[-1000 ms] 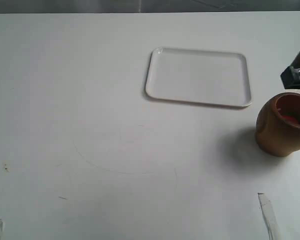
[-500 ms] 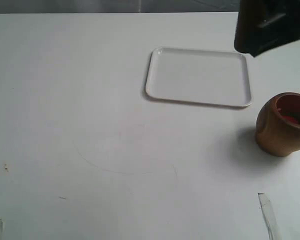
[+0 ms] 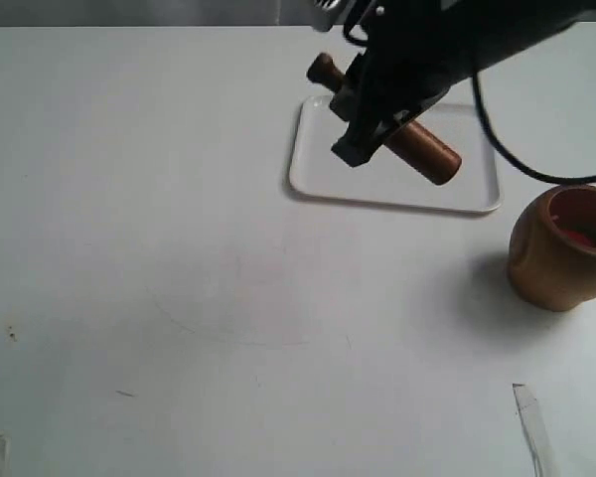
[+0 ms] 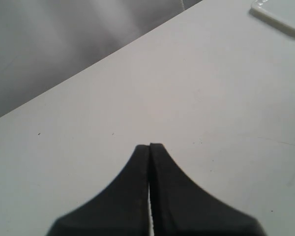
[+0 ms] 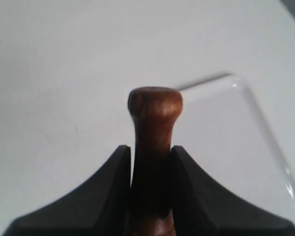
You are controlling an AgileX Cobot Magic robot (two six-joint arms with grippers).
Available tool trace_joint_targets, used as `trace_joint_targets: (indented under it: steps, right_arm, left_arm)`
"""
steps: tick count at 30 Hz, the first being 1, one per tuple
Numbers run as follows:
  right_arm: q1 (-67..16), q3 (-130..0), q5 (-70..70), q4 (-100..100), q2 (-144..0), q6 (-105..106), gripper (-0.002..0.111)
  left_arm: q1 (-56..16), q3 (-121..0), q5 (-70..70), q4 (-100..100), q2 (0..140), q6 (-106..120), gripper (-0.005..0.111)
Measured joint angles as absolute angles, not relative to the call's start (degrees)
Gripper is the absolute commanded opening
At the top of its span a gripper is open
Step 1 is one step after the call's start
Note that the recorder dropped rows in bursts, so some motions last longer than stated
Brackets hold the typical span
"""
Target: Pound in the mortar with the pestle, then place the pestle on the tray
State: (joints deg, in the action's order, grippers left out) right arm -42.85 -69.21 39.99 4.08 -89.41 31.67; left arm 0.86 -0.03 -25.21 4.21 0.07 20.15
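Over tray (image 3: 323,171), right hand (image 5: 151,155) grips pestle (image 3: 427,151); only exterior view shows mortar (image 3: 561,256); left hand (image 4: 150,147) closed.

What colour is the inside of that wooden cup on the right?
The mortar is darker reddish-brown inside, with something red; the exterior view shows it best.

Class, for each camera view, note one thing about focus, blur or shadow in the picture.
Exterior view: the mortar throws a soft shadow toward the view's left on the table. Right wrist view: the pestle knob is fairly sharp, the tray rim smeared. Left wrist view: the left gripper, close to the lens, looks soft-edged.
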Motion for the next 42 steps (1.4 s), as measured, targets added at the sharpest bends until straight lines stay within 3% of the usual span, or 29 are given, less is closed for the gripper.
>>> trace_joint_targets:
  steps: [12,23,25,29,31,42]
  right_arm:
    - [-41.4,-95.8,67.3,-8.3,-114.4,36.9,0.0]
    - [-31.8,-99.5,62.1,-5.8,-125.2,45.2,0.001]
    - [-31.7,-99.7,60.6,-4.7,-125.2,45.2,0.013]
    - [-31.7,-99.7,60.4,-4.3,-125.2,45.2,0.063]
    - [-31.7,-99.7,60.4,-4.3,-125.2,45.0,0.076]
    - [-31.6,-99.7,54.9,-14.3,-119.0,30.5,0.069]
  left_arm:
    - [0.9,0.0,-25.2,4.2,0.1,20.1,0.0]
    - [0.9,0.0,-25.2,4.2,0.1,20.1,0.0]
    - [0.9,0.0,-25.2,4.2,0.1,20.1,0.0]
    - [0.9,0.0,-25.2,4.2,0.1,20.1,0.0]
    - [0.9,0.0,-25.2,4.2,0.1,20.1,0.0]
    - [0.9,0.0,-25.2,4.2,0.1,20.1,0.0]
